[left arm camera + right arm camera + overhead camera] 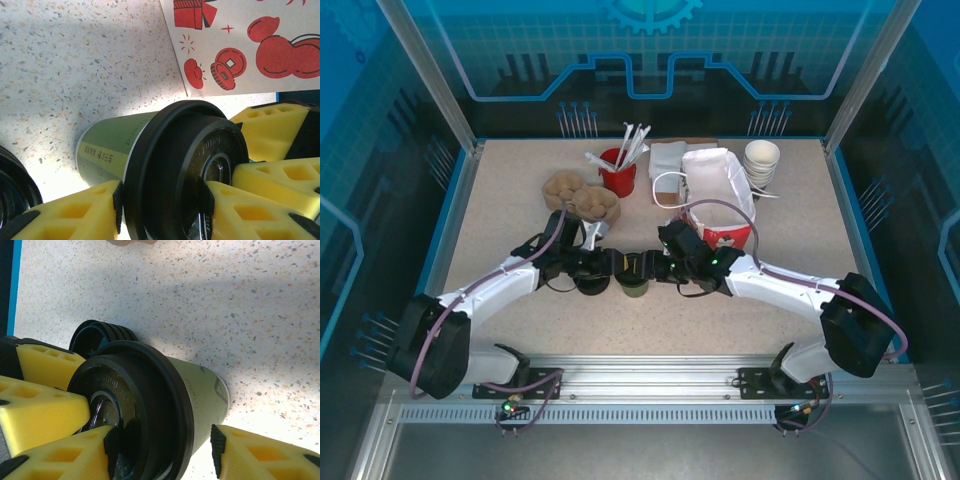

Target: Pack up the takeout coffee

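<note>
One cup to pack: the takeout coffee [634, 287], a small olive-brown paper cup with a round black plastic lid, stands upright on the speckled beige table [500, 220], mid-table between the two arms.
Left gripper: the left gripper [162, 205] has its yellow foam fingers on either side of the black lid with the pads against the rim. It looks closed on the takeout coffee.
Right gripper: the right gripper [167, 440] straddles the same lid from the opposite side. One pad overlaps the rim and the other stands clear of the cup wall, so it reads as parted and not holding.
Done: the lid is on and the cup is in a grip.
Left to do: the cup is not in the bag. It probably has to be lifted, carried toward 1 o'clock and lowered through the open mouth.
Bag: the tall red-and-white paper bag [720, 205] stands near the cup at its 1 o'clock, mouth open upward.
Lids: a stack of black plastic cup lids sits just beside the cup at its 9 o'clock.
Further off: a brown moulded-pulp cup carrier [582, 197] lies at 11 o'clock, a red cup of white straws [618, 172] at 12 o'clock, and a stack of lidless white paper cups [761, 160] beyond the bag.
In the way: the right arm lies between cup and bag, and the bag's rim stands much higher than the cup.
</note>
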You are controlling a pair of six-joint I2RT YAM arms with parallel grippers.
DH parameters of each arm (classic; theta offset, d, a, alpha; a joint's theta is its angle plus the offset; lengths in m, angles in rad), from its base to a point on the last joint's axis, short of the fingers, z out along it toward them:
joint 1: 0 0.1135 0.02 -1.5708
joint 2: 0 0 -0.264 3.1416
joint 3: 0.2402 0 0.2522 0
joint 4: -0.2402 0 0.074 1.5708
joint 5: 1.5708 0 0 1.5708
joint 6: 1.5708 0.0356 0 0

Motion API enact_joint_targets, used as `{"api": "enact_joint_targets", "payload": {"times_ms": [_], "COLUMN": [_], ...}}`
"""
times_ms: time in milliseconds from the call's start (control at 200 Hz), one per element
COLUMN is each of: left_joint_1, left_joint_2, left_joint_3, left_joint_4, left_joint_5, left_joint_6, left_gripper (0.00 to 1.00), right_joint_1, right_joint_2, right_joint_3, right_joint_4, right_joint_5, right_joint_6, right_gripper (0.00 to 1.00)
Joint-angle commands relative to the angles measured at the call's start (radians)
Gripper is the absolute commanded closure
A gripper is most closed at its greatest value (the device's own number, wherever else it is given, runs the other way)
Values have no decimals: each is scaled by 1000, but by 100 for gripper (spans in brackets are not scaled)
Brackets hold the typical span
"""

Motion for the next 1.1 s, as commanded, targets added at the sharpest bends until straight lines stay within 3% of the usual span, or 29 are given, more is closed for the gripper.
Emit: {"api": "enact_joint_targets", "payload": {"times_ms": [0, 1096], "left_joint_1": [-25, -28], "left_joint_2": [-31, -84], "left_joint_3": [34, 150], "left_joint_4": [-64, -213], "left_joint_5": [22, -49], "left_joint_6": [-4, 36], "left_gripper": [54, 50], "right_joint_1": [16, 4], "right_joint_2": [21, 41], "right_joint_3": [33, 149], "right_joint_4": [-52, -129], "right_joint_5": [21, 17], "right_joint_6": [-22, -67], "right_gripper": [45, 35]}}
